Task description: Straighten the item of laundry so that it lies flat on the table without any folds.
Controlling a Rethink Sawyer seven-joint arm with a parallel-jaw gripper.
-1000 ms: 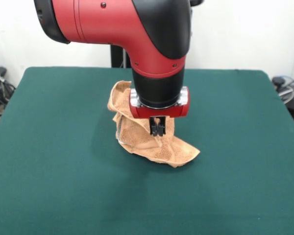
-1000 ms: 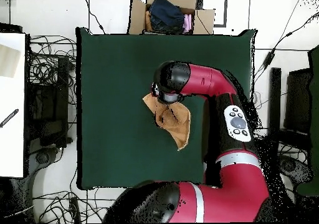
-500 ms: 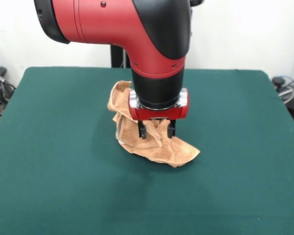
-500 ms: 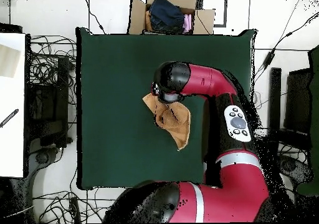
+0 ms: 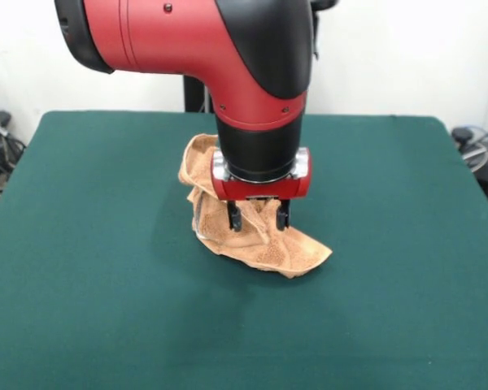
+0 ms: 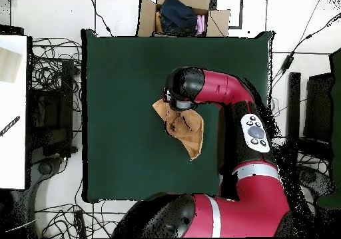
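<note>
The orange-tan terry towel (image 5: pixel 260 244) lies crumpled and folded near the middle of the dark green table (image 5: pixel 89 309). In the overhead view the towel (image 6: pixel 190 135) runs from under the arm's head toward the robot's base. My gripper (image 5: pixel 259 217) is open, its two black fingers spread just above the towel's bunched middle, holding nothing. The arm's red and black wrist hides part of the towel's far end in the front view. The gripper itself is hidden under the arm in the overhead view.
A cardboard box (image 6: pixel 183 15) with dark and pink cloth stands just past the table's far edge in the overhead view. Cables and equipment lie on the floor around the table. A white surface (image 6: pixel 12 110) stands at the left.
The gripper was shut on the towel's bunched middle one second ago; it has opened and let the towel go. It has stayed at about the same height. The towel has kept its shape.
</note>
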